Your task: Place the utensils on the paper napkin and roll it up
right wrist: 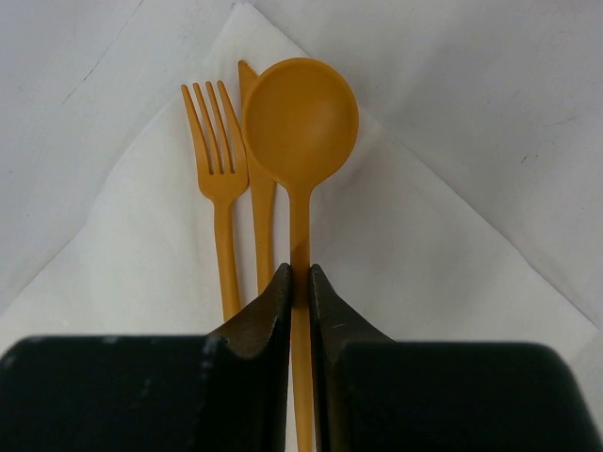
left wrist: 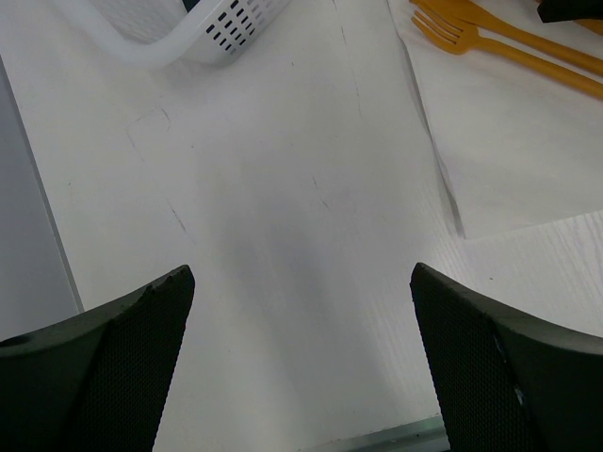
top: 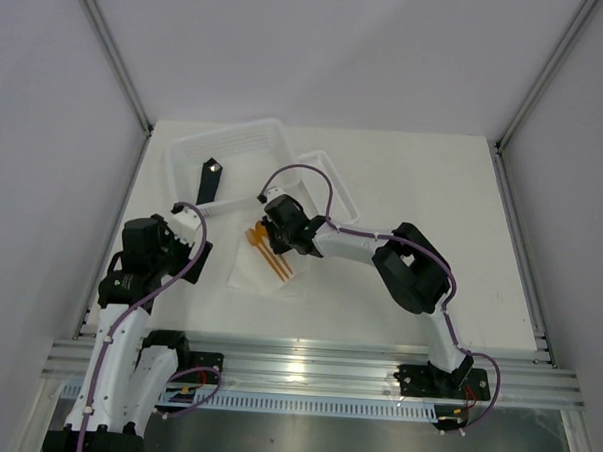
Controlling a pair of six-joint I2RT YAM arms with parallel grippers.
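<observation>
Toward the near edge of the tabletop [top: 433, 192], left of its middle, the napkin [top: 264, 274] lies flat and unrolled. A fork [right wrist: 219, 160] and a knife [right wrist: 259, 202] rest side by side on it, heads pointing at the napkin's far corner. The spoon [right wrist: 301, 122] lines up just beside them, its bowl partly covering the knife tip. The right hand [right wrist: 300, 282] pinches its handle, jaws narrowed onto the thin stem. Whether the spoon already rests on the paper or hangs just above it cannot be told.

By my judgement the placing stage is nearly finished: only letting go of the spoon remains there. The whole rolling stage is not yet begun, since no edge of the napkin is lifted or folded.

The right arm reaches from its base at the near right edge, elbow bent, across to the napkin, with its wrist near the utensils' heads. The left hand [left wrist: 300, 292] is spread wide and holds nothing. It sits well above bare tabletop just off the napkin's left edge, near the corner of a white tray [top: 225, 133].
</observation>
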